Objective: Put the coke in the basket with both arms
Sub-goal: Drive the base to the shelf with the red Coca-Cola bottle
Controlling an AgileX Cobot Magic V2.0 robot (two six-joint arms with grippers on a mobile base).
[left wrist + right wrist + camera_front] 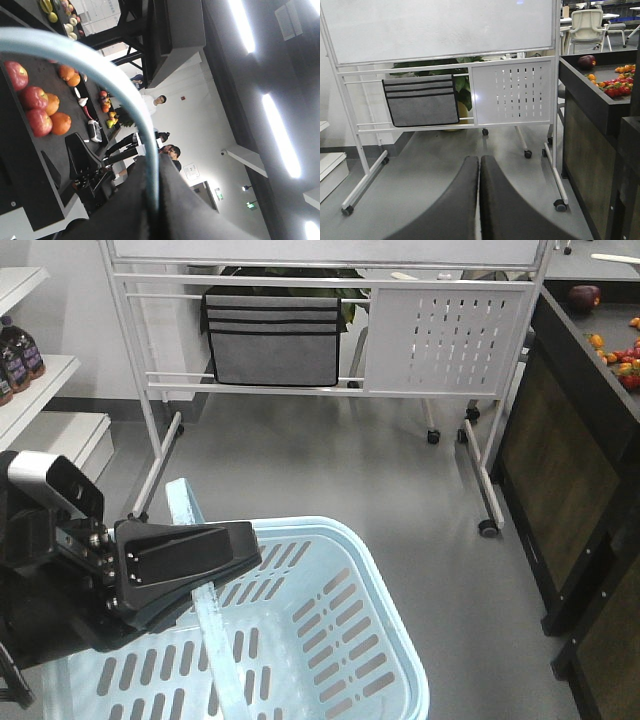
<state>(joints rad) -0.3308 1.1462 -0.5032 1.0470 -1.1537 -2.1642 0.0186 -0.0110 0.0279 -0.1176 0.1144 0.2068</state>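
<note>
- Black left gripper [235, 555], lower left of the front view, is clamped on the basket's handle [215, 630], with a grey metal block on the arm behind it.
- Left wrist view: both dark fingers [125, 210] are pressed against the pale blue strip, which arcs away toward the upper left of the frame.
- Pale blue basket [330, 640] fills the bottom centre of the front view, with slotted sides. What can be seen of its inside holds nothing; the arm hides its left part.
- I cannot tell whether the basket rests on the floor [330, 470] or hangs from the grip.
- Right gripper [479, 162] sits at the bottom centre of the right wrist view. Its jaws are pressed together with nothing between them, pointing over grey floor.
- Whiteboard stand [150, 410] on castors stands beyond the basket, across the upper half of the front view.
- Grey fabric pouch [272, 340] hangs on the stand's lower rails, just left of a white perforated panel [445, 335].
- Dark counter [570, 390] runs along the right edge, with small red and orange fruit [625, 365] on top.
- White shelf [30, 390] at the upper left edge carries dark bottles [20, 350].
- Left wrist view, far end: red apples [32, 97] and oranges [60, 122] on a dark surface, people [157, 102] in the distance, and ceiling strip lights at the right.
</note>
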